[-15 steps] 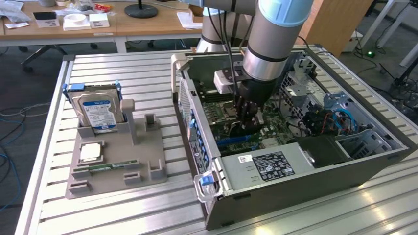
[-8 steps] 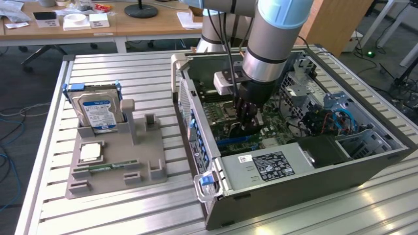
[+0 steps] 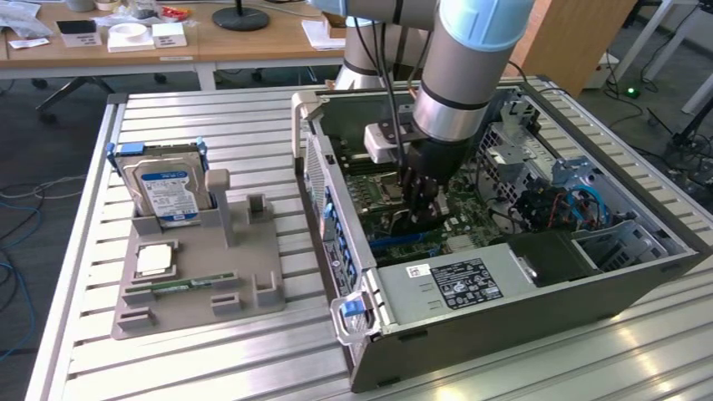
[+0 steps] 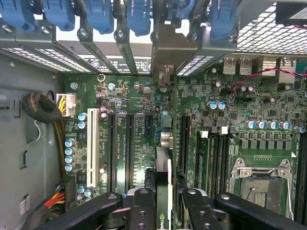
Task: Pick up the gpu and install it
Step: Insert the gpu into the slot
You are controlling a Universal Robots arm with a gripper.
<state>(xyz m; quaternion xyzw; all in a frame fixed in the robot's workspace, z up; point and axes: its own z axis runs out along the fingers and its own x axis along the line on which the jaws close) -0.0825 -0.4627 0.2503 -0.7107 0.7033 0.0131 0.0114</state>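
Closest to the wrist lens, your gripper (image 4: 165,203) is pinching the gpu (image 4: 163,172). Its dark fingers (image 4: 143,211) clamp both faces of the card, so it hangs edge-down, probably to meet a slot squarely.

At the exterior view's left, well apart from the work, the grey holder tray (image 3: 189,313) keeps the hard drive (image 3: 167,188) upright at its far end. The RAM stick (image 3: 192,284) lies flat nearer you.

Moving right, the open computer case (image 3: 490,326) lies on its side. Your arm reaches straight down into it, with the card over the motherboard (image 4: 144,96), in line with the long expansion slots (image 4: 129,143). Whether the card's edge touches a slot, you cannot tell.

The power supply (image 3: 457,280) crowds the near side. Blue retaining clips (image 4: 98,14) line the case wall at the slot ends. At the exterior view's right, blue cables (image 3: 585,205) hang by the drive cage, clear of the card.
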